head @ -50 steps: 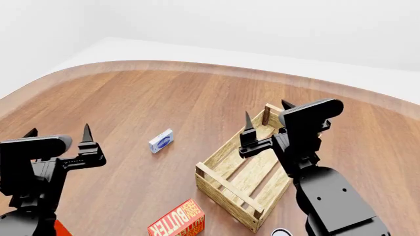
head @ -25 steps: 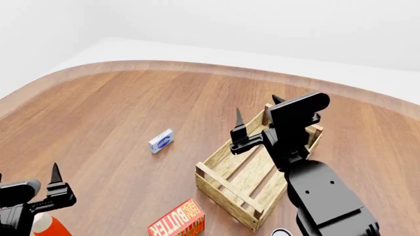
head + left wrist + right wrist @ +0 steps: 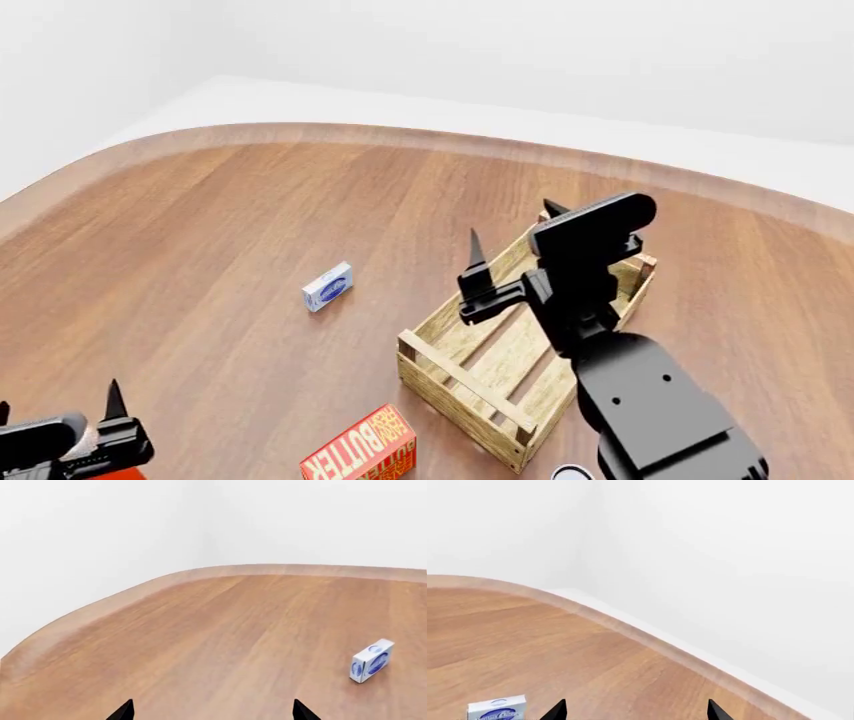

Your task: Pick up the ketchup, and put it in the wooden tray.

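Note:
The ketchup (image 3: 128, 471) shows only as a white cap and a strip of orange-red at the head view's bottom left edge, mostly hidden behind my left gripper (image 3: 60, 400). That gripper is open and empty, right above and in front of the bottle. In the left wrist view its gripper (image 3: 213, 711) has wide-apart tips over bare table; the ketchup is out of that view. The wooden tray (image 3: 458, 384) stands at centre right. My right gripper (image 3: 511, 222) is open and empty, held above the tray's far left side; it also shows in the right wrist view (image 3: 636, 709).
A small white-and-blue box (image 3: 327, 287) lies left of the tray; it also shows in the left wrist view (image 3: 371, 661) and right wrist view (image 3: 497, 709). A red butter box (image 3: 363, 450) lies by the tray's near corner. A white round top (image 3: 571, 473) peeks at the bottom edge.
My left arm has dropped down and back to the bottom left corner, over the ketchup. My right gripper has shifted left, over the tray's left side.

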{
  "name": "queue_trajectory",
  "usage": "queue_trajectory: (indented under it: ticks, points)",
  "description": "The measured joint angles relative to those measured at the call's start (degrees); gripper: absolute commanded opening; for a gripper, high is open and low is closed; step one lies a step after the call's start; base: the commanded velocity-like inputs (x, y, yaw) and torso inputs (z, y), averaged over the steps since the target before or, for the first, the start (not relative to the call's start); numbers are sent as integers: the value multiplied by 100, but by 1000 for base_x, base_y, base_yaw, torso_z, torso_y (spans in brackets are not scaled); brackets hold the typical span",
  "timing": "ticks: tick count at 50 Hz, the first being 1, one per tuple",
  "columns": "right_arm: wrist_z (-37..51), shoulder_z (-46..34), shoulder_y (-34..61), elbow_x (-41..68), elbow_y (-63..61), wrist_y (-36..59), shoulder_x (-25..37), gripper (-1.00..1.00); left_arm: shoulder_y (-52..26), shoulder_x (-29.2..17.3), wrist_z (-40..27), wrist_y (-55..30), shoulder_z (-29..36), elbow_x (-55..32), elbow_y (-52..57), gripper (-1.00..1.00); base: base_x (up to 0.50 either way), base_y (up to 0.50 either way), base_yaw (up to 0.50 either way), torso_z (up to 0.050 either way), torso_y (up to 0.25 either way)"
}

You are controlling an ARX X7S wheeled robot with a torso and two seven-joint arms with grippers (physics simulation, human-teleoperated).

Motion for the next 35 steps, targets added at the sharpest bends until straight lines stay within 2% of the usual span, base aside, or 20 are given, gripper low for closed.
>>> queue_trajectory:
  ticks: [35]
  points:
    - [158, -135, 69, -28, -336, 378, 86, 100, -506, 183, -4, 447, 383, 378, -1954, 100, 0, 0, 0, 0, 0]
